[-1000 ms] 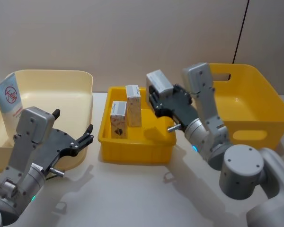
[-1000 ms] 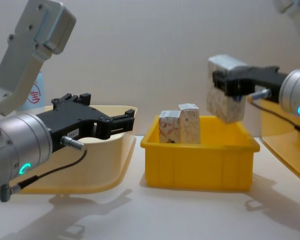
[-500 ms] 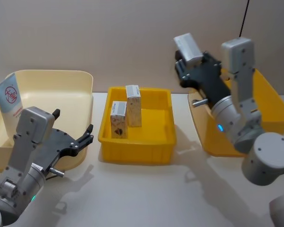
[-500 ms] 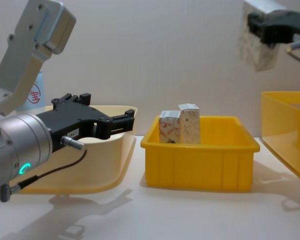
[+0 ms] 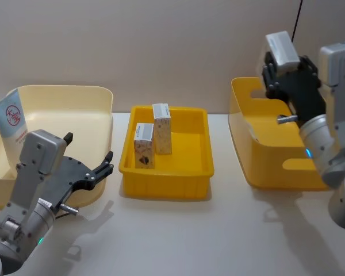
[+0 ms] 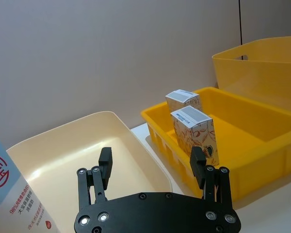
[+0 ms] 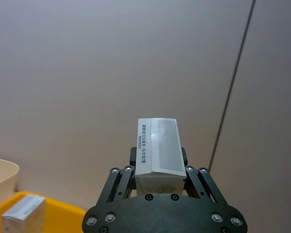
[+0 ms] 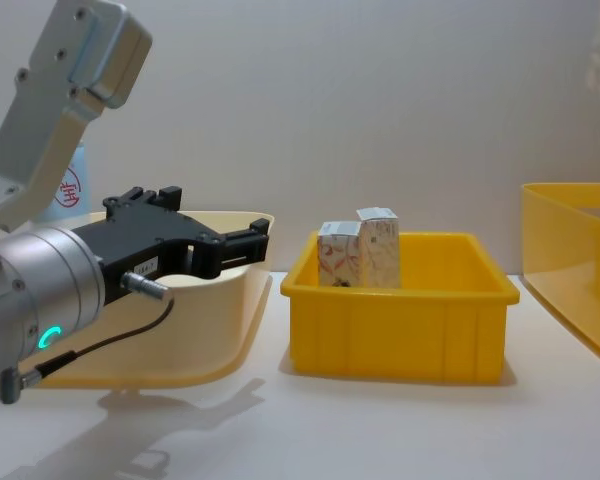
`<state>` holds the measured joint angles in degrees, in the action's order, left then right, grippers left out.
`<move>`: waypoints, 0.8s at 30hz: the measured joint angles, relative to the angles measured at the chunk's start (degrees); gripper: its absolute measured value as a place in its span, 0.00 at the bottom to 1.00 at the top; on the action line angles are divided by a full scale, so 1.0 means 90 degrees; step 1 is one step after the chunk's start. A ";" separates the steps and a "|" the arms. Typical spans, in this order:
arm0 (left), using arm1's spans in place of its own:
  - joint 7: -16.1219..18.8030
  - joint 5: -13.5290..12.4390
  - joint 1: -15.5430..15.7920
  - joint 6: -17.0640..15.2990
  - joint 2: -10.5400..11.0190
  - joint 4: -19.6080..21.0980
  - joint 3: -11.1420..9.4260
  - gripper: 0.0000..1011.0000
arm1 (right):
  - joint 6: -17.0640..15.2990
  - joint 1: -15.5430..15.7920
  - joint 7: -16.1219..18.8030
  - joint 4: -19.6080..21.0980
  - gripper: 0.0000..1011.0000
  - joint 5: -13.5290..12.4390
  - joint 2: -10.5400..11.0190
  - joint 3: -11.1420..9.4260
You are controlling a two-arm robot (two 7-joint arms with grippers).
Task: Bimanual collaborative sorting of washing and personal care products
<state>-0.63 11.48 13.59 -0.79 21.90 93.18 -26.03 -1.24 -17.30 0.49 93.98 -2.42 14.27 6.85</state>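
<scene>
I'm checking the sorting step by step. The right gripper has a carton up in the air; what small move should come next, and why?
Probably lower it. The right gripper is shut on a carton, held high over the back of the large yellow bin, so easing it down into the bin before letting go seems safest. The left gripper hangs open by the cream bin.

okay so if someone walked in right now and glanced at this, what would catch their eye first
Probably the right end effector, shut on a white-topped carton held high above the deep yellow bin on the robot's right. Next, the two cartons standing upright in the shallow yellow tray at centre, with the open left end effector hovering by the cream bin.
</scene>
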 joint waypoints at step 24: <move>0.0000 0.0000 0.0000 0.0000 0.0000 0.0000 0.0000 0.99 | -0.1683 0.0389 -0.0578 0.0100 0.41 0.0062 -0.0316 -0.0580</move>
<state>-0.63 11.48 13.59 -0.79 21.90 93.18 -26.02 -16.39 -13.80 -4.71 94.88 -1.86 11.42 1.62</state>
